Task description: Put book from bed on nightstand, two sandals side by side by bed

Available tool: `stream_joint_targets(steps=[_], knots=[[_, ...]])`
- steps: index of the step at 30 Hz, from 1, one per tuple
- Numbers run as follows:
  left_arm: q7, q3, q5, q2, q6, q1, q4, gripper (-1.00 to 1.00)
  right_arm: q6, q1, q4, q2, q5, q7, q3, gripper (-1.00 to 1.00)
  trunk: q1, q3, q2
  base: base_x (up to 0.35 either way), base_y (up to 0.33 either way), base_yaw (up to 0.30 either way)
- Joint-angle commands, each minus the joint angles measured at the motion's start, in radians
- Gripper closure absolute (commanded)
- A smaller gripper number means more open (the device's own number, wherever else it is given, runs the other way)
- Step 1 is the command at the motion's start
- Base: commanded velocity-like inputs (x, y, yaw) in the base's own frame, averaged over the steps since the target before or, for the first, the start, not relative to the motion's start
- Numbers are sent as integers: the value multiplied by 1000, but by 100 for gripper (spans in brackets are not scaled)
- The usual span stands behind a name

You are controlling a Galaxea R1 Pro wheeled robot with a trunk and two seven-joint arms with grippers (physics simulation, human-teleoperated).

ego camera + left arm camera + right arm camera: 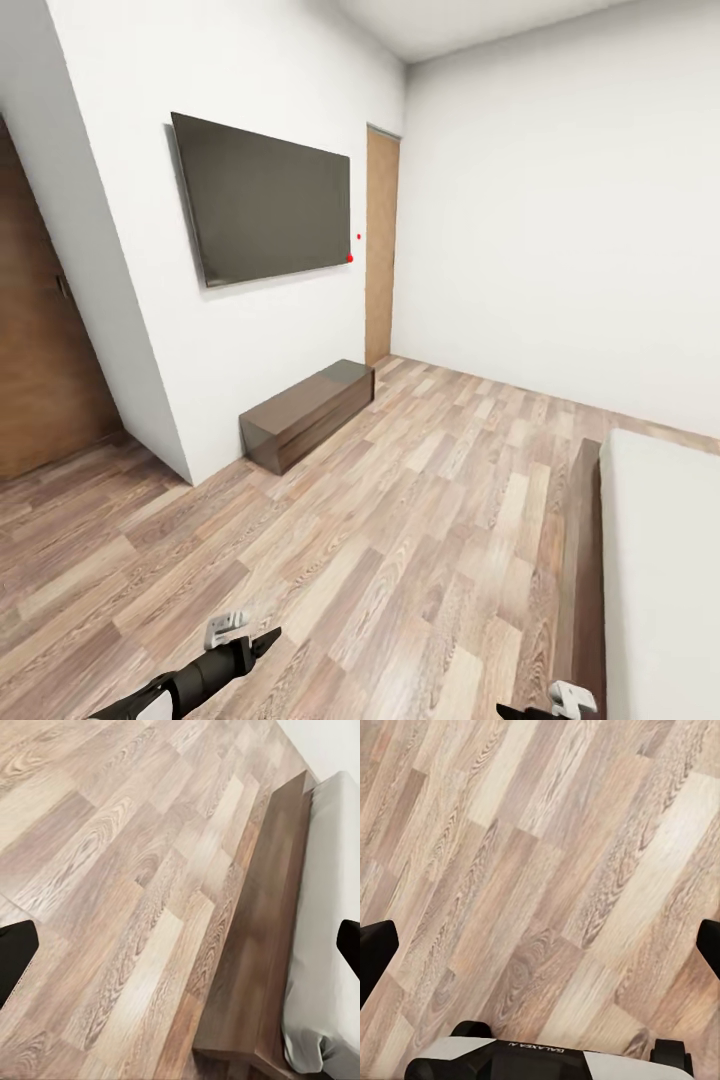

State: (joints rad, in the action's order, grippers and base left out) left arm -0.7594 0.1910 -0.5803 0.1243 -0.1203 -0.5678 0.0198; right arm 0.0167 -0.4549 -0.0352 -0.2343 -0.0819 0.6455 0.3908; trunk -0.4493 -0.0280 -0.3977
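Observation:
The bed (662,560) lies at the right of the head view, a light-grey mattress on a dark-brown wooden base (586,560). My left gripper (262,642) hangs low over the plank floor, left of the bed. In the left wrist view it (180,952) is open and empty, with the bed's base (262,937) and mattress corner (330,870) beyond it. My right gripper (558,706) sits at the bottom edge by the bed's base. It (540,952) is open over bare floor. The book, the sandals and the nightstand are out of view.
A dark TV (265,200) hangs on the white wall, with a low dark-brown cabinet (308,412) on the floor beneath it. A wooden door (381,245) stands at the far corner and a brown one (40,360) at the left. My own base (547,1061) shows below the right gripper.

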Motion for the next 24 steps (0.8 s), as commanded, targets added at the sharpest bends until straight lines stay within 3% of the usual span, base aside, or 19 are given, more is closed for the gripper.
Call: stream_joint_targets(steps=[1, 15, 24], knots=[[-1, 8, -4, 0, -7, -1, -1, -100, 2, -1, 0, 0, -9, 3, 7, -100, -1, -2, -2, 0, 0, 294], [-3, 8, -6, 0, -7, -1, -1, -100, 2, -1, 0, 0, -9, 3, 7, -100, -1, -2, -2, 9, 0, 294], [-2, 7, -6, 0, -7, -1, -2, -100, 2, -1, 0, 0, -9, 3, 7, -100, -1, -2, -2, 285, 0, 83]])
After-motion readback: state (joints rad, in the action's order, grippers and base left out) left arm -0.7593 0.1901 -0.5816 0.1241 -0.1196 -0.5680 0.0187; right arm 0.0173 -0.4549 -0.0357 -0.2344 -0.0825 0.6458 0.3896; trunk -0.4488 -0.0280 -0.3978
